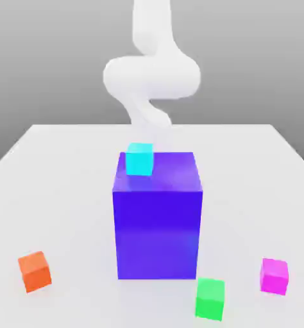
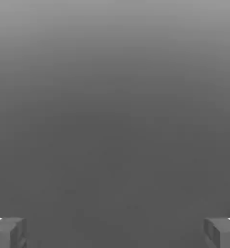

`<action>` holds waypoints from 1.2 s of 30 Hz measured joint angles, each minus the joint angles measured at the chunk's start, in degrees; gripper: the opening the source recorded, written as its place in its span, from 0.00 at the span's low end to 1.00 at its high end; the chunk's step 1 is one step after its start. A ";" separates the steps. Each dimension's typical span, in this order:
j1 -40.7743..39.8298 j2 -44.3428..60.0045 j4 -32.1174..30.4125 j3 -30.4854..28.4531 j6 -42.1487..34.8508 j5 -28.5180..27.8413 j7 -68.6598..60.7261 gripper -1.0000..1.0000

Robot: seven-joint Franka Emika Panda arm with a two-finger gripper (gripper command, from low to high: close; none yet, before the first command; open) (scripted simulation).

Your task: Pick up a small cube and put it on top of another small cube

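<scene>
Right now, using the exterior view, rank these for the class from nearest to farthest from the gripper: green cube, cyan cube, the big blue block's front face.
1. Cyan cube: nearest the gripper, on the block's top, toward the exterior view's left.
2. Front face: below the cyan cube, facing the camera.
3. Green cube: farthest, on the table, exterior view's right.

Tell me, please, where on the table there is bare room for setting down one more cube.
In the exterior view, bare table lies right of the big blue block, and left of it, beyond the orange cube. It is most crowded by the block's near right corner, where the green cube sits close.
</scene>
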 joint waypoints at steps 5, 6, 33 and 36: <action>7.32 10.81 -2.17 -1.37 4.45 3.24 -10.28 0.50; 8.62 12.91 -2.59 -1.49 5.30 3.86 -12.27 0.50; 27.10 63.81 -9.27 2.15 31.40 -3.57 -37.79 0.00; 27.08 63.81 -9.27 2.16 31.31 -3.62 -37.74 0.00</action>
